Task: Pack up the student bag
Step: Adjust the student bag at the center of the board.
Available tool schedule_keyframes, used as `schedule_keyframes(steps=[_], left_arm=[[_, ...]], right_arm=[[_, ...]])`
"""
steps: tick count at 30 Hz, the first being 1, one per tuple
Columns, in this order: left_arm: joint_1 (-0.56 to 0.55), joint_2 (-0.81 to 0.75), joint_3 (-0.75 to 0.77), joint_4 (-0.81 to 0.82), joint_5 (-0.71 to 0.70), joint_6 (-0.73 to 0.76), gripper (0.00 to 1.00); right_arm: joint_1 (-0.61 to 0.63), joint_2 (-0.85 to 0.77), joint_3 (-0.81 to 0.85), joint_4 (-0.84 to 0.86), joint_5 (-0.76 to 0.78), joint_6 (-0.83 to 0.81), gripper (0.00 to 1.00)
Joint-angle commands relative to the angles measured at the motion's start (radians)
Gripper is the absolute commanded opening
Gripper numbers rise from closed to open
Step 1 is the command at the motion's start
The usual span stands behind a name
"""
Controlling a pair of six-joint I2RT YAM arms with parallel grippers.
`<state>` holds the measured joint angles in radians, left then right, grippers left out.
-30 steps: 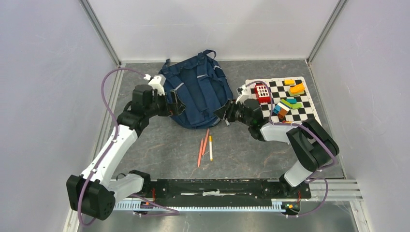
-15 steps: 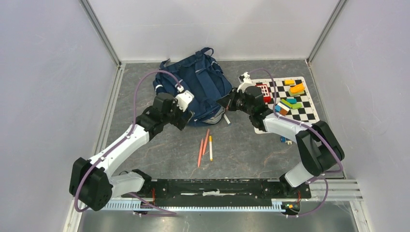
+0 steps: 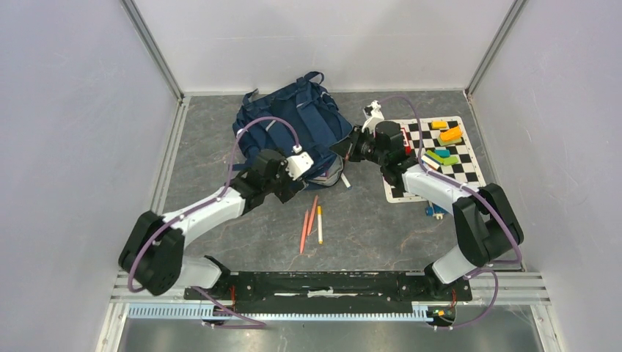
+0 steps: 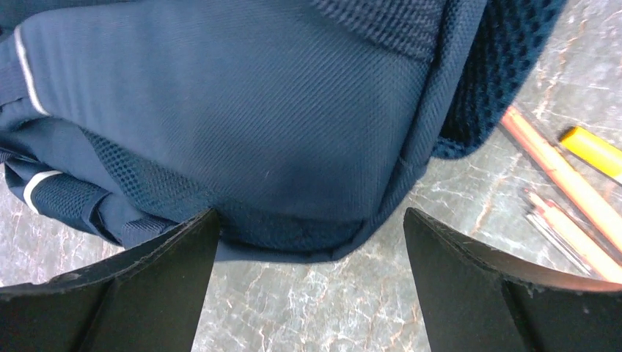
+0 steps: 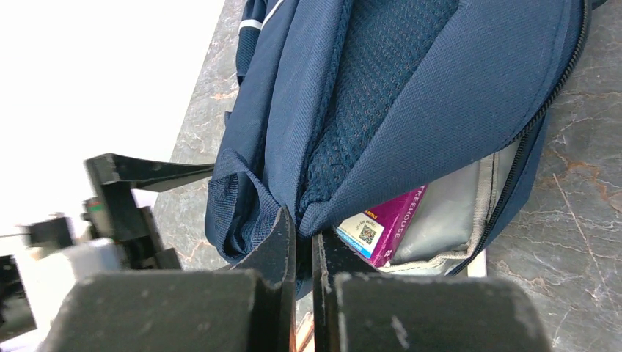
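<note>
Pale walls on aluminium posts close in a grey marbled bench (image 3: 367, 235), and the large soft navy-blue fabric student bag (image 3: 301, 121) lies on it at the far middle, close to the back wall. Its zip mouth gapes along the near right side; inside show a pale grey lining (image 5: 447, 213) and a purple carton with a white QR label (image 5: 389, 220), lying just inside the mouth. The bag's long axis runs near to far, carry loop towards the back wall, padded straps facing up. The right arm's fingers (image 3: 350, 147) are pinched almost shut on a fold of navy fabric at the bag's right edge, beside the opening. The left arm's fingers (image 3: 306, 174) are spread wide with nothing in them, straddling the bag's near bottom edge. Just in front of the bag lie two orange pens (image 3: 308, 220), a yellow pen (image 3: 319, 224) and a white marker (image 3: 344, 180). To the right, a black-and-white chequered board (image 3: 462, 172) carrying coloured blocks (image 3: 440, 155) lies on the bench, short of the right wall. Bare bench lies left of the bag and along the near edge.
</note>
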<state>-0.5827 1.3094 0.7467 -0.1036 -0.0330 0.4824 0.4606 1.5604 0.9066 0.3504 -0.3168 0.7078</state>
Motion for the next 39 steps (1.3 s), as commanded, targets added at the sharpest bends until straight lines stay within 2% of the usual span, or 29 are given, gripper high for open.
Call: schedule_keyframes(steps=[1, 2, 3, 4, 5, 9, 11, 13, 20, 23, 24, 26, 27, 28, 29, 33, 36, 39], left_arm=[[-0.03, 0.119, 0.019, 0.186, -0.096, 0.076, 0.99], [-0.034, 0.14, 0.028, 0.204, -0.12, 0.081, 0.97], [-0.035, 0.157, 0.036, 0.213, -0.129, 0.086, 0.88], [-0.037, 0.168, 0.049, 0.214, -0.141, 0.081, 0.73], [-0.04, 0.174, 0.059, 0.214, -0.151, 0.072, 0.62], [-0.05, 0.138, 0.064, 0.177, -0.134, 0.059, 0.25], [-0.057, 0.096, 0.063, 0.141, -0.113, 0.054, 0.1], [-0.065, 0.046, 0.069, 0.088, -0.095, 0.042, 0.02], [-0.066, -0.114, 0.151, -0.227, 0.028, -0.084, 0.02], [-0.066, -0.161, 0.179, -0.335, 0.125, -0.142, 0.02], [-0.066, -0.17, 0.183, -0.355, 0.139, -0.16, 0.02], [-0.065, -0.181, 0.183, -0.371, 0.148, -0.202, 0.02], [-0.065, -0.18, 0.185, -0.377, 0.15, -0.215, 0.02], [-0.063, -0.173, 0.189, -0.381, 0.15, -0.228, 0.02], [-0.06, -0.165, 0.196, -0.387, 0.152, -0.237, 0.02], [-0.04, -0.131, 0.206, -0.383, 0.191, -0.262, 0.02], [-0.014, -0.118, 0.184, -0.355, 0.254, -0.276, 0.02], [-0.005, -0.116, 0.184, -0.364, 0.258, -0.285, 0.02]], right_arm=[[-0.022, -0.071, 0.092, 0.037, 0.0, -0.036, 0.0], [-0.025, -0.072, 0.096, 0.028, -0.001, -0.04, 0.0], [-0.027, -0.074, 0.101, 0.016, -0.002, -0.048, 0.0], [-0.029, -0.074, 0.108, 0.002, -0.002, -0.061, 0.0], [-0.031, -0.073, 0.113, -0.012, 0.0, -0.072, 0.0], [-0.036, -0.05, 0.149, -0.068, 0.021, -0.126, 0.0], [-0.038, -0.02, 0.166, -0.078, 0.022, -0.141, 0.0], [-0.038, 0.012, 0.178, -0.078, 0.023, -0.151, 0.0], [-0.026, 0.101, 0.203, -0.057, 0.007, -0.169, 0.0], [-0.003, 0.109, 0.198, -0.058, 0.006, -0.192, 0.0], [0.002, 0.106, 0.198, -0.068, 0.006, -0.199, 0.03], [0.003, 0.082, 0.183, -0.088, 0.014, -0.225, 0.18], [0.004, 0.054, 0.17, -0.1, 0.029, -0.243, 0.27], [0.004, 0.024, 0.152, -0.113, 0.049, -0.27, 0.41], [0.004, -0.005, 0.132, -0.13, 0.067, -0.298, 0.49], [0.004, -0.154, -0.002, -0.146, 0.1, -0.407, 0.74], [0.025, -0.267, -0.14, -0.094, 0.079, -0.47, 0.79], [0.104, -0.354, -0.261, -0.049, 0.107, -0.523, 0.8]])
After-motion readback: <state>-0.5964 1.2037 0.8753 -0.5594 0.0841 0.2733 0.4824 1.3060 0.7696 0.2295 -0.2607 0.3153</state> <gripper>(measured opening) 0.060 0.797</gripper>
